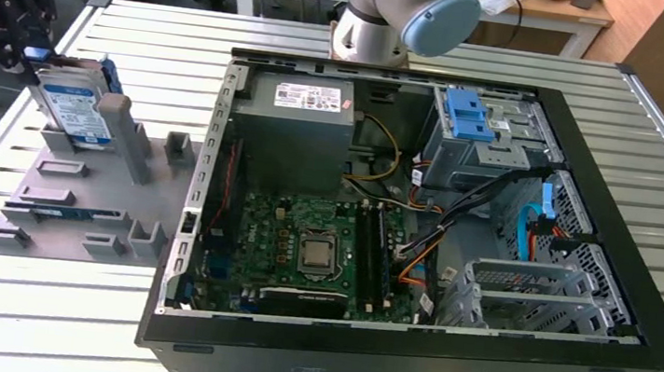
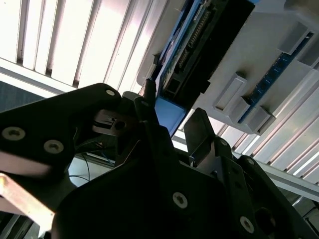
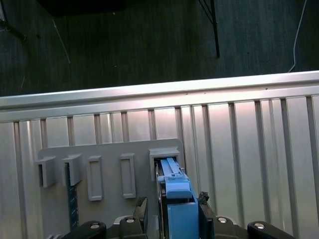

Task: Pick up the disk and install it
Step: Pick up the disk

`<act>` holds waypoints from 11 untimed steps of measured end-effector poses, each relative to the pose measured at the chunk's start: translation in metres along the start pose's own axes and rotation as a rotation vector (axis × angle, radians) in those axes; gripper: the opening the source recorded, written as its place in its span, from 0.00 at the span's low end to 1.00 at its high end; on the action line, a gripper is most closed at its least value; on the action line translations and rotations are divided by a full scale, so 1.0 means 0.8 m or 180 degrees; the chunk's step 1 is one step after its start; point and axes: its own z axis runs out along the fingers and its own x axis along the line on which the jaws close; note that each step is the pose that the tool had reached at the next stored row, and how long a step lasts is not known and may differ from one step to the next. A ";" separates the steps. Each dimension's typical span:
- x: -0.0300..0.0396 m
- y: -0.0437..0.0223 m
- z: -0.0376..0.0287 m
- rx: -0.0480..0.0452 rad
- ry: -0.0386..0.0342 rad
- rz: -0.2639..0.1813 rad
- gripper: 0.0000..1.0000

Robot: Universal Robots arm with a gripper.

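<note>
Here the gripper [image 3: 172, 205] hangs open astride the disk [image 3: 175, 191]; no grasp yet. The disk stands on edge in the grey rack [image 3: 109, 149].

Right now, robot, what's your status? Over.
End effector at the disk. Disk upright in grey rack, outside the computer case. Nothing blocking the disk.

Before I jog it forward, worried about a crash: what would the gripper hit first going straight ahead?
Probably the blue-framed silver hard drive, standing in the grey plastic holder directly ahead of the gripper; the gap is unclear.
</note>
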 end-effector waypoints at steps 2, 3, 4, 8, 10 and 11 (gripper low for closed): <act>0.0002 0.0011 0.0023 0.0000 0.0000 0.0000 0.50; 0.0002 0.0013 0.0035 0.0001 0.0000 0.0000 0.50; 0.0001 0.0013 0.0045 0.0000 0.0000 -0.0001 0.50; -0.0017 0.0015 0.0071 0.0000 0.0000 0.0000 0.50; -0.0025 0.0017 0.0086 -0.0001 0.0000 0.0000 0.50; -0.0030 0.0017 0.0095 -0.0001 0.0000 0.0000 0.50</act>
